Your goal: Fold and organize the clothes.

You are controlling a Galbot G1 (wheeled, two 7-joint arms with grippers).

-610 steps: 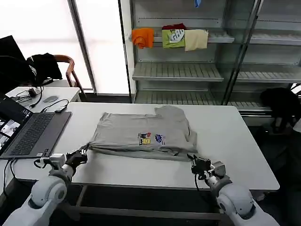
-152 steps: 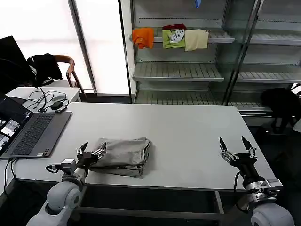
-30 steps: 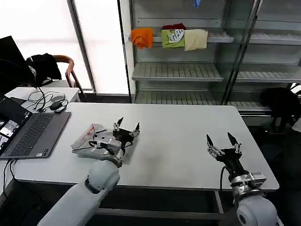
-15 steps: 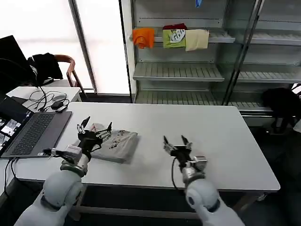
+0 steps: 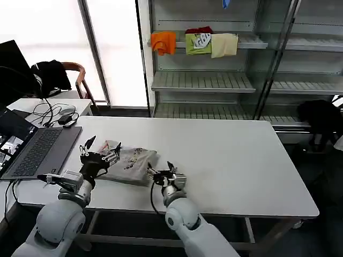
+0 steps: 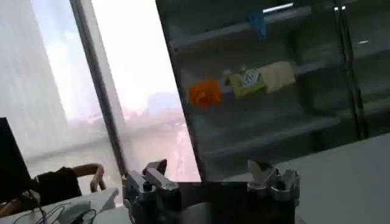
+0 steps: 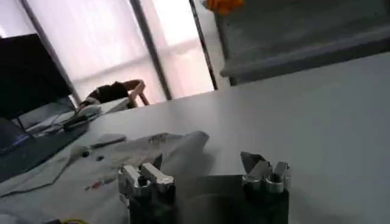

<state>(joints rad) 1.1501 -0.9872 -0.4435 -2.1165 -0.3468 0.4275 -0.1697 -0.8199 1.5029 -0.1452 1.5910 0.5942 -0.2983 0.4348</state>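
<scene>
Folded shirt point(image 5: 128, 164) lies on the surface point(image 5: 230, 160) near the laptop point(image 5: 32, 152); left claw point(image 5: 99, 152) and right claw point(image 5: 163, 174) flank it, both spread apart (likely ready to pinch its edges for another fold)

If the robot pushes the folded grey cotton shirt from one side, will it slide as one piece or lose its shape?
The folded grey cotton shirt looks soft and rumpled, so it would probably bunch. Its loose layers may unfold. On the smooth white table it might partly slide.
</scene>
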